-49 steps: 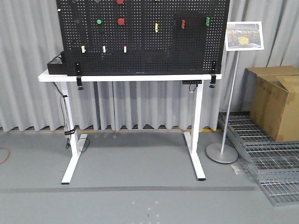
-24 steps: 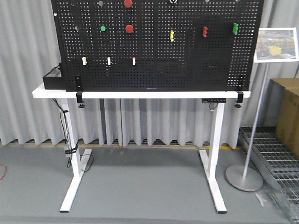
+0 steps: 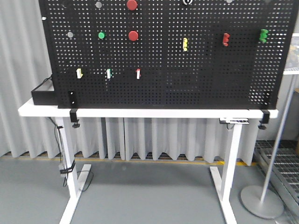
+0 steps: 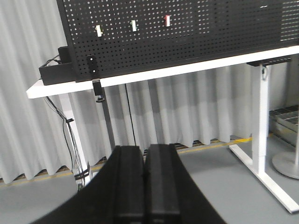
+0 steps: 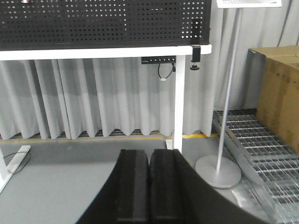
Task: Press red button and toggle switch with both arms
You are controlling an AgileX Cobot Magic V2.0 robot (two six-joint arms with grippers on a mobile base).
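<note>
Pegboard (image 3: 163, 56): larger in front view than a second ago; base closing in.
Red button (image 3: 133, 36): pegboard upper left.
Switch (image 3: 138, 73): pegboard mid-left.
Left gripper (image 4: 145, 155), right gripper (image 5: 149, 157): fingers pressed together, well short of pegboard.
Approach stage.

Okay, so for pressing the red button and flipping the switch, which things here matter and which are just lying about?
For the job: pegboard; upper red button; lower red button; row of small switches; left claw and right claw, both shut.

Just lying about: black box; cardboard box; sign stand; floor grating.
</note>
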